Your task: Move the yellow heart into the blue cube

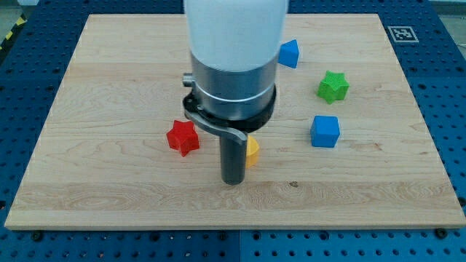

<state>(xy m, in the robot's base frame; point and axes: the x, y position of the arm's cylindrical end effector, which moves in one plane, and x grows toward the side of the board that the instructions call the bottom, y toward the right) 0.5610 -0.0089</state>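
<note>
The wooden counter filled most of the view, a pale board lying on a blue perforated base. The arm's white and grey body came down from the view's top and hid the middle of the board. It ended in a straight dark rod, and my tip rested on the counter. This arm carried no fingers, so there was nothing to be apart, together or clamped.

The blue cube sat well to the view's right of my tip and a little toward the view's top. A second blue block lay farther off toward the view's top right, just beside the arm's body; its exact shape could not be made out. The green star lay between those two blue blocks, further to the view's right. The red star stood near my tip, toward the view's upper left. The yellow heart was pressed against the rod's right side just above my tip, mostly hidden by the rod, and well apart from the blue cube.
</note>
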